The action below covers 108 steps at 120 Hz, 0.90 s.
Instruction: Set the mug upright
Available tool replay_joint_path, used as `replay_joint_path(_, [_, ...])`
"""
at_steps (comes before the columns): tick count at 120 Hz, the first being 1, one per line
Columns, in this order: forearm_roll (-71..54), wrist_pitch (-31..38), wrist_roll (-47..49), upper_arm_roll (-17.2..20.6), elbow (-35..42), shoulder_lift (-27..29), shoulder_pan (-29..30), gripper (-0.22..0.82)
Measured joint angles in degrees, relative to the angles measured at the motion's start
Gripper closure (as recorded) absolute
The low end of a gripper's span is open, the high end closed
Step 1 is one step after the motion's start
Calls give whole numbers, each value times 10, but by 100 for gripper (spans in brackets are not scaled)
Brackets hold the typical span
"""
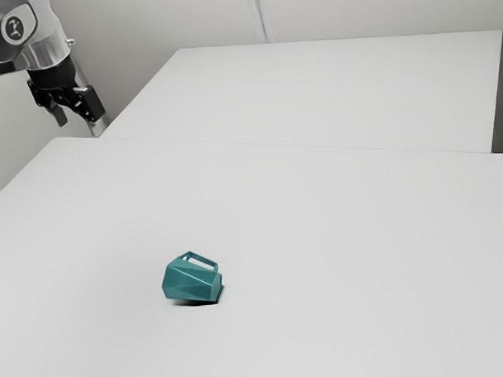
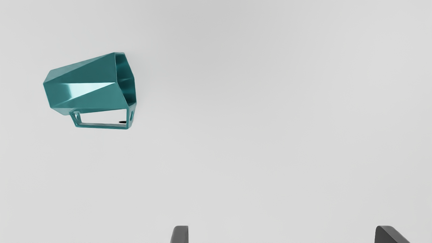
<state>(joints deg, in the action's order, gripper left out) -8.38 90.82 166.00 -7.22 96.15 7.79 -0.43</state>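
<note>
Teal mug (image 1: 191, 282) on its side on worktop (image 1: 336, 235), not upright. Handle (image 2: 102, 126) sticks out from its side, mouth open sideways in wrist view. Jaws (image 1: 77, 121) well apart from mug, up at the exterior view's upper left, above worktop level. Wrist view: jaws spread wide, bare worktop between them, nothing held. Mug faceted, narrower toward base.

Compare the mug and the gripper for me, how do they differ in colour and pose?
The mug is teal, while the gripper is black. The mug lies on its side on the table; the gripper hangs clear of the table, its fingers apart. The mug has a looped handle, the gripper two separate fingers. Both look angular.
</note>
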Motion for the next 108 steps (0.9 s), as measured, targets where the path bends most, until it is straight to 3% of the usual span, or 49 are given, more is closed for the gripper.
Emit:
replay_joint_path(43, [23, 17, 0, 0, 57, 4, 5, 0])
replay_joint_path(78, [241, 28, 0, 0, 181, -24, 117, 0])
replay_joint_path(108, [325, 47, 0, 1, 268, -60, 122, 0])
